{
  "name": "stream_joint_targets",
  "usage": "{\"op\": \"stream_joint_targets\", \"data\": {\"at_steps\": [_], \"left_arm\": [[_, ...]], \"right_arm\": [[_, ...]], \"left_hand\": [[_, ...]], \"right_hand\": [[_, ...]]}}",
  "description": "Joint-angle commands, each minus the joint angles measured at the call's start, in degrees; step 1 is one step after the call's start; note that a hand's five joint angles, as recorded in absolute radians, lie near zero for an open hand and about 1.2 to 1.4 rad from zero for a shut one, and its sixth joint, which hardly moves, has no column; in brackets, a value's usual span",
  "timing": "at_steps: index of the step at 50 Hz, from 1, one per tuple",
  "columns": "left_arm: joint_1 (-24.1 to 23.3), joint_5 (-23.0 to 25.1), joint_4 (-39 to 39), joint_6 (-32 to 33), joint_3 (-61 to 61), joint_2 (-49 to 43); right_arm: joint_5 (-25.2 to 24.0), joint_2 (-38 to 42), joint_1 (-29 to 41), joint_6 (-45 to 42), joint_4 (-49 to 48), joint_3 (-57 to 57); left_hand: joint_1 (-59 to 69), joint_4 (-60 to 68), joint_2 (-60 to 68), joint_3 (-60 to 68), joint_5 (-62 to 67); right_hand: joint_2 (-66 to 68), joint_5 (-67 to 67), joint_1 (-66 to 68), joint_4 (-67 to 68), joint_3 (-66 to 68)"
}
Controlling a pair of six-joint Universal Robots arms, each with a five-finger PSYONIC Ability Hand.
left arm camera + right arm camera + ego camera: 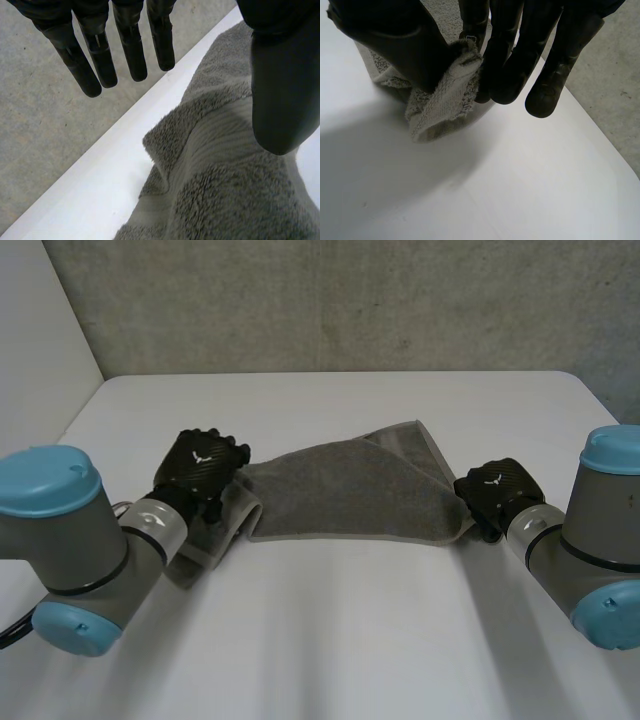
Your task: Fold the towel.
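Pinching one corner of the grey terry towel [445, 95] between thumb and fingers, my right hand [520, 45] is clamped on the cloth just above the white table [495, 190], and the corner is bunched into a small wad in the grip. My left hand [127, 47] holds nothing. Its fingers are straight and spread, and the thumb hangs over the towel's opposite end, where the cloth is rumpled into a raised ridge (I cannot tell whether the thumb touches the pile).

Inward from both hands, the towel lies across the middle of the table between them. It is partly doubled already, with one flap folded diagonally over the rest and the left end trailing in a loose strip towards my left wrist.

I judge the towel light, soft and floppy, with no stiffness to carry a fold, so it will sag and drag wherever it is unsupported. The looped pile should give good friction, and the flat woven band along the edge looks the firmest place to take hold. My left hand would best close on the corner at that band, matching the right, so the edge can be lifted taut.
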Motion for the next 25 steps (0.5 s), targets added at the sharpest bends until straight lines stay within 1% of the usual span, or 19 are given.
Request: {"op": "stream_joint_targets", "data": {"at_steps": [1, 4, 9, 18, 21, 25], "left_arm": [[-3.63, -1.90, 0.03, 0.30, 2.01, -2.64], [-4.08, -2.25, 0.03, 0.48, 2.63, -3.61], [-5.31, -3.48, 0.03, 0.92, 5.61, -7.91], [-5.31, -4.89, 0.03, 1.10, 9.22, -11.79], [-5.22, -5.94, 0.03, 1.01, 10.37, -12.40], [-4.79, -9.09, 0.12, 1.10, 12.03, -12.66]], "right_arm": [[-0.01, 0.10, 0.00, -0.14, -0.06, 0.02], [-0.01, 0.10, 0.00, -0.14, -0.06, 0.02], [-0.01, 0.18, -0.09, -0.14, -0.15, 0.02], [-0.01, 0.27, -0.09, -0.23, -0.15, 0.02], [-0.01, 0.45, -0.09, -0.23, -0.24, -0.07], [0.07, 0.71, -0.09, -0.31, -0.24, -0.42]], "left_hand": [[-6.55, -6.58, -6.22, -5.54, -14.67], [-6.55, -6.58, -6.22, -5.54, -14.67], [-6.38, -6.41, -6.05, -5.37, -14.50], [-5.03, -5.07, -4.71, -4.02, -13.15], [-1.67, -1.70, -1.34, -0.66, -9.79], [4.36, 4.33, 4.69, 5.37, -3.76]], "right_hand": [[3.41, 2.94, 2.98, 3.07, 2.67], [3.41, 2.94, 2.98, 3.07, 2.67], [3.41, 2.94, 2.98, 3.07, 2.67], [3.41, 2.94, 2.98, 3.07, 2.67], [3.41, 2.94, 2.98, 3.07, 2.67], [3.41, 2.94, 2.98, 3.07, 2.67]]}}
